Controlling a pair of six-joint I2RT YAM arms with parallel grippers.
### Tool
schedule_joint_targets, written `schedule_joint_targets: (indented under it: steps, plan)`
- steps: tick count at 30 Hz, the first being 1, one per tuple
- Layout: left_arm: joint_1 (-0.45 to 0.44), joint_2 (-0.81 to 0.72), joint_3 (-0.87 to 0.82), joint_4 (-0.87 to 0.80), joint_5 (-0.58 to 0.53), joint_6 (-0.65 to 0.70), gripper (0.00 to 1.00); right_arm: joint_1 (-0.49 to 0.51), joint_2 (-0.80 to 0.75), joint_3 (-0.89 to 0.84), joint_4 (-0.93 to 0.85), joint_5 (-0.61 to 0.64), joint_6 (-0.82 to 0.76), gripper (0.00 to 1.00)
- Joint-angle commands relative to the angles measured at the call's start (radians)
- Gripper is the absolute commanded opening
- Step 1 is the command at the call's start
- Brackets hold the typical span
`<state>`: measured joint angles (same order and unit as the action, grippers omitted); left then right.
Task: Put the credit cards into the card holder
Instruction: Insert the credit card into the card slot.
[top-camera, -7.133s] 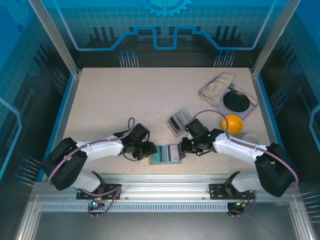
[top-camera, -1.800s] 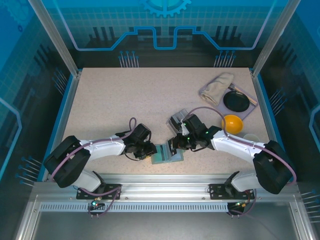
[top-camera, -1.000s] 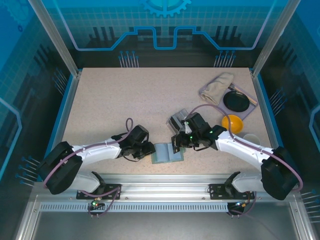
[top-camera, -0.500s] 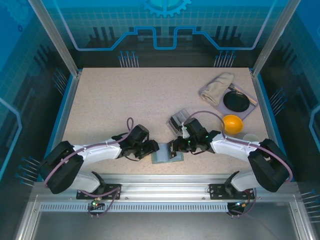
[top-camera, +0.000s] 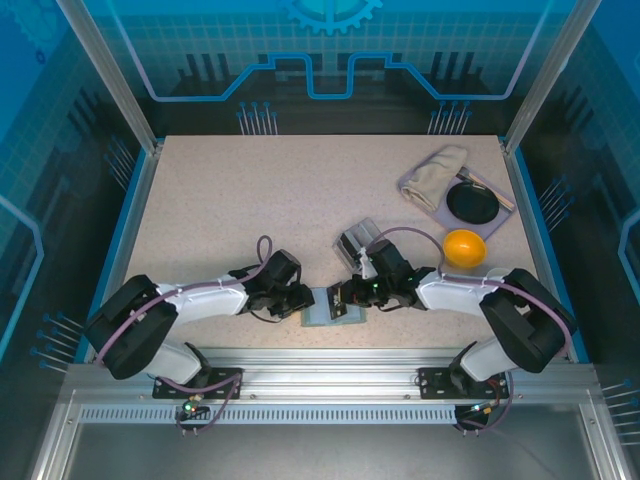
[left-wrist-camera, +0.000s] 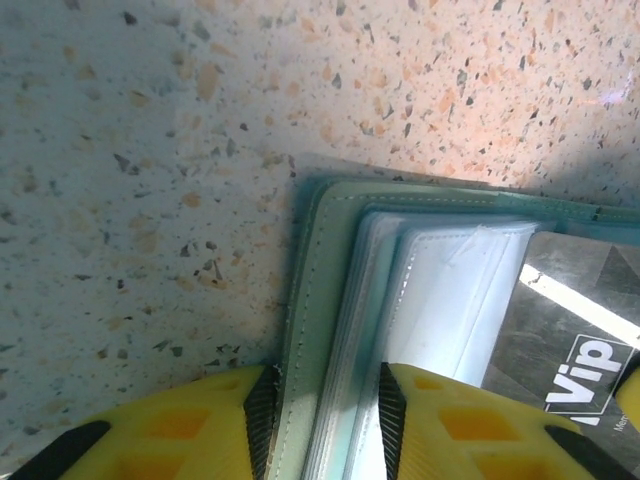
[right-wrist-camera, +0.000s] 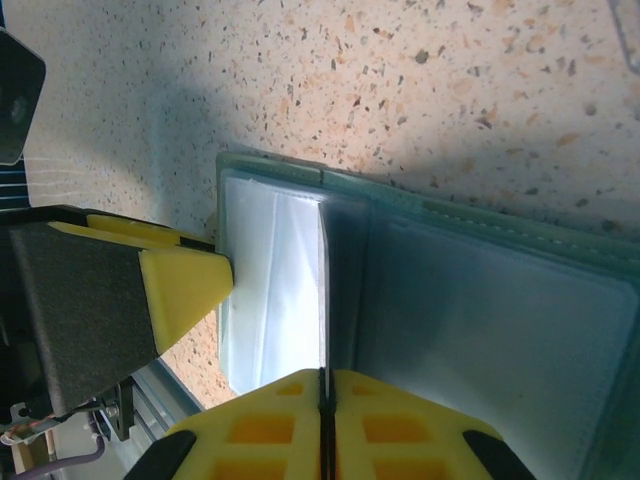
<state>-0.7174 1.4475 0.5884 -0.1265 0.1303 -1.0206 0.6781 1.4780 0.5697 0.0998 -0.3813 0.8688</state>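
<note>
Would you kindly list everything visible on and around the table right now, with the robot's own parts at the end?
card holder: one, grey-green, lying open at the near table edge between the arms.
black VIP card: one, dark grey-black, over the card holder's clear sleeves.
clear plastic box: one, transparent with dark contents, just beyond the card holder.
orange round object: one, orange, right side.
grey tray: one, far right corner.
black round dish: one, on the tray.
beige cloth: one, crumpled on the tray.
table: one, speckled beige.
left gripper: yellow jaws partly open at the card holder's left edge.
right gripper: yellow jaws shut on the card.
</note>
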Motion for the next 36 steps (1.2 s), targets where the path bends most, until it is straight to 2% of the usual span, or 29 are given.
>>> schedule_joint_targets:
  steps: [1,19,23,26,29,36]
  plan:
    - [-0.016,0.046,0.013,0.020,0.019,0.007,0.35,0.004,0.036,-0.015,0.055,-0.030,0.026,0.10]
    - [-0.028,0.031,0.010,0.017,-0.003,-0.021,0.31,0.066,0.090,-0.013,0.075,0.022,0.075,0.10]
    - [-0.028,0.023,0.007,0.001,-0.013,-0.023,0.28,0.045,-0.029,-0.011,-0.041,0.115,0.039,0.09]
    - [-0.028,0.018,-0.001,0.001,-0.020,-0.026,0.28,0.008,-0.092,-0.008,-0.093,0.103,0.002,0.10]
    - [-0.027,0.019,-0.001,0.009,-0.017,-0.026,0.28,0.007,-0.051,0.002,-0.083,0.053,-0.001,0.10]
    - [-0.027,0.017,-0.005,0.027,-0.014,-0.038,0.28,0.036,0.060,-0.008,0.011,0.039,0.050,0.10]
